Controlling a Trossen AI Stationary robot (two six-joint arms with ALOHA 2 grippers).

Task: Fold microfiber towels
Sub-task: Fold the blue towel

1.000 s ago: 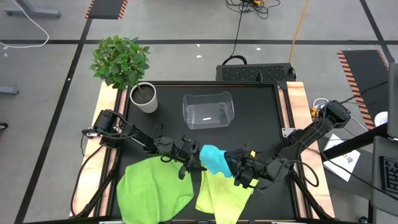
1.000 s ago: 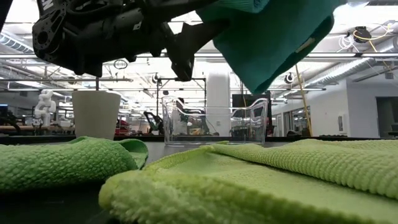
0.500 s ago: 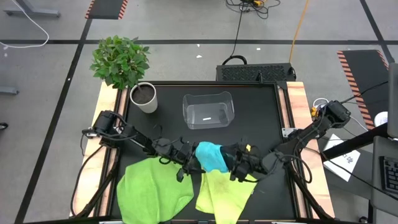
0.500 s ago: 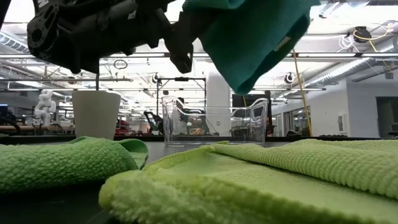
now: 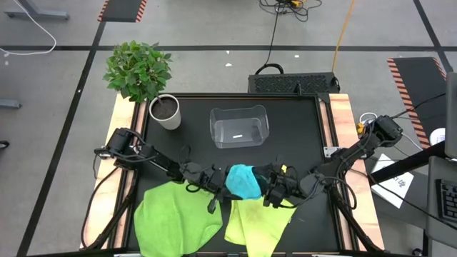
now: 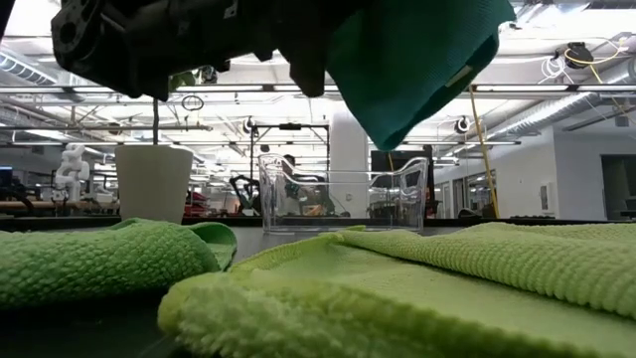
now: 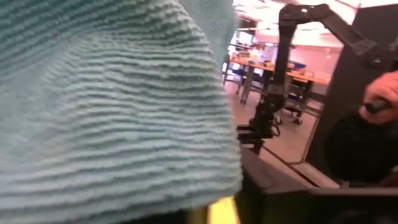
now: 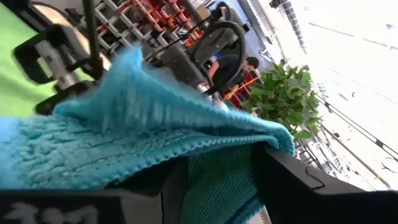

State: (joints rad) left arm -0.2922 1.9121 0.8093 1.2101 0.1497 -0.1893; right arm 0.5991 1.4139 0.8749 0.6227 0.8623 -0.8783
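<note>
Blue towel point(image 5: 243, 181) is hanging bunched up in the air between the two hands, above the near half of the bench point(image 5: 300, 121), its loose corner drooping in the low view. Over the last second it has been gathering from a stretched strip into a tighter, rounder bundle as the hands are coming together. The left hand point(image 5: 218, 183), which was standing wide a moment ago, is now pinching shut on the towel's left edge. The right hand point(image 5: 268, 187) is gripping the opposite edge, cloth lying between its fingers in its own wrist view. Reading this as a fold being made in mid-air, edges being brought together.

Bright green towel point(image 5: 177, 214) and pale yellow-green towel point(image 5: 258, 227) are lying rumpled and unfolded on the bench below. Clear bin point(image 5: 239, 126) and potted plant point(image 5: 143, 78) are standing farther back.
</note>
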